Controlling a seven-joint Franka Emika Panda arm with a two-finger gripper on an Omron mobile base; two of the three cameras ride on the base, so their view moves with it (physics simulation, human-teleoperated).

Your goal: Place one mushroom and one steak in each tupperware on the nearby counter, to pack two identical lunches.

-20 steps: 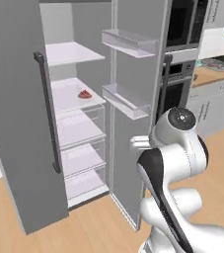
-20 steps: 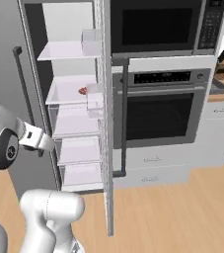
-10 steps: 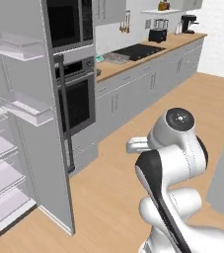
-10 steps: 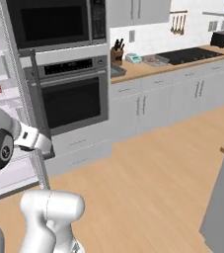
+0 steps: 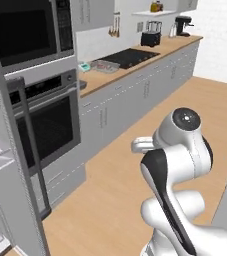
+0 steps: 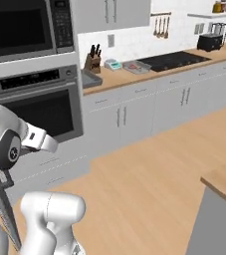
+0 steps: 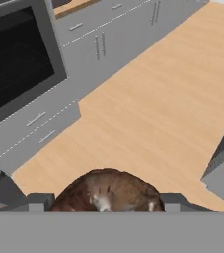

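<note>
From my remote station, the end effector (image 7: pixel 105 203) sits at the bottom of the hand view with its two dark tips set apart and a brown rounded steak (image 7: pixel 106 193) clamped between them, above the light wood floor (image 7: pixel 158 108). Beyond it in that view I see the pale grey drawer fronts (image 7: pixel 39 126) and the dark glass door of the wall oven (image 7: pixel 15 74). In the left base view the white arm (image 5: pixel 177 165) rises at lower right, with the open fridge door (image 5: pixel 15 165) at the left edge and the oven beside it. Farther along, the tan counter (image 5: pixel 135 62) runs toward the far wall; on it, by the black cooktop (image 5: pixel 131 57), lies a shallow grey tupperware (image 5: pixel 104 65). In the right base view I make out reddish pieces inside it, too small to name, with a knife block (image 6: pixel 92 61) just beyond the oven and a toaster (image 6: pixel 209 42) at the far end
</note>
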